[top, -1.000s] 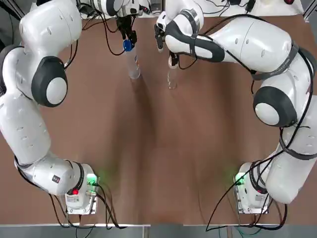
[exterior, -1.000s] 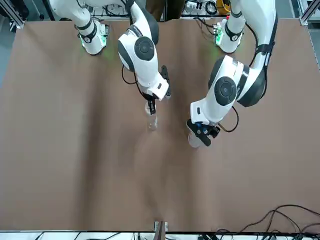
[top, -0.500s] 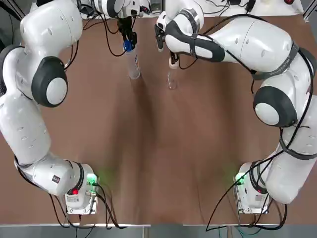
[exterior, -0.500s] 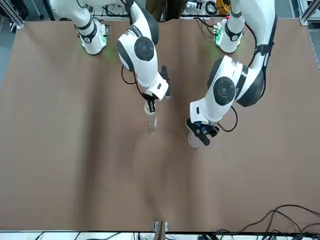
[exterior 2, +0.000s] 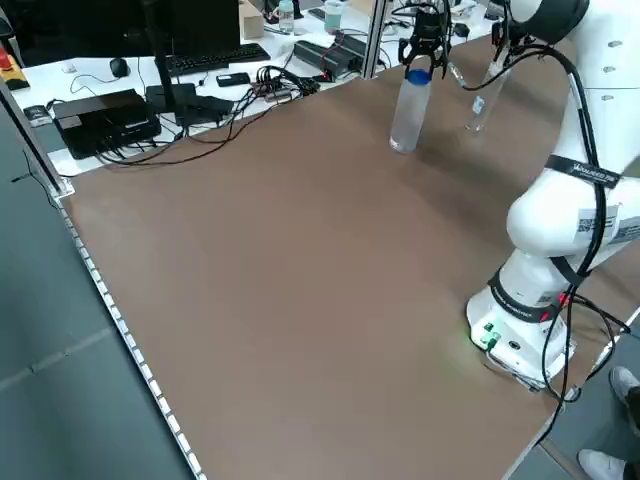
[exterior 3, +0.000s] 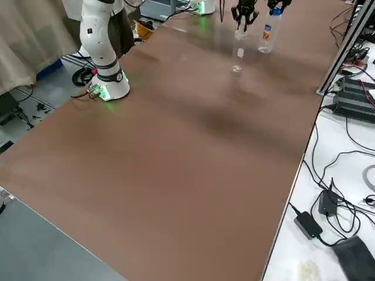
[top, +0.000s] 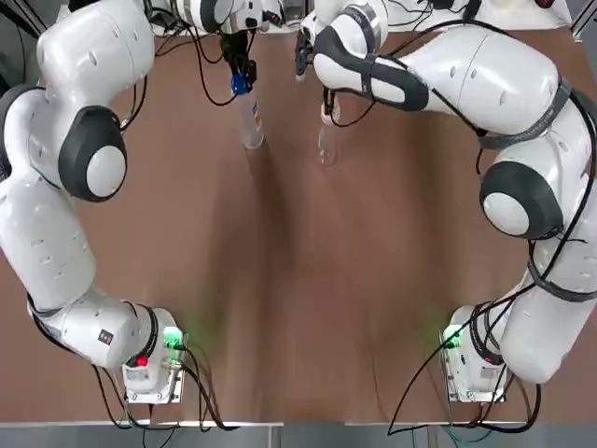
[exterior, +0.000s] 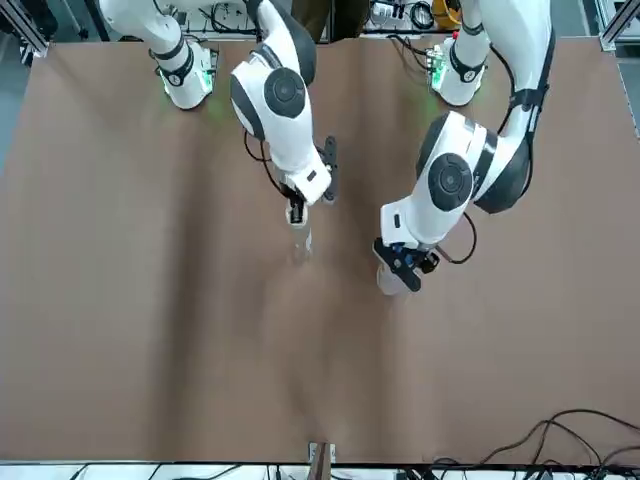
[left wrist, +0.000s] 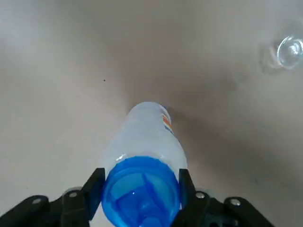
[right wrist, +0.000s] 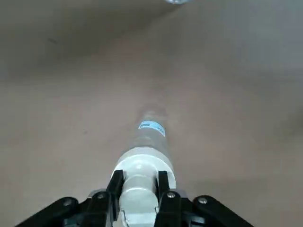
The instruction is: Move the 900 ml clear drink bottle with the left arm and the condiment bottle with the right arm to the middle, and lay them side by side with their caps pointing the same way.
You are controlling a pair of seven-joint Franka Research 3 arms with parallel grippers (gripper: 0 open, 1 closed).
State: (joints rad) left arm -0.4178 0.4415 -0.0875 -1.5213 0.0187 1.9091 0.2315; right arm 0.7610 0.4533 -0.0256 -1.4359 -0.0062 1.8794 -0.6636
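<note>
- Left pincer (left wrist: 141,185) clamps the blue cap of the drink bottle (left wrist: 147,135), which stands upright beneath it at the surface's (top: 280,280) far side.
- Right pincer (right wrist: 139,185) grips the condiment bottle (right wrist: 149,135) by its white cap, nearby.

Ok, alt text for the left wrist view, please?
Looking down from the left gripper, its jaws clamp the blue cap of the upright clear drink bottle above the brown table.

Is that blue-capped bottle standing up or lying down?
Upright: the drink bottle has its blue cap on top, clamped in the left gripper.
</note>
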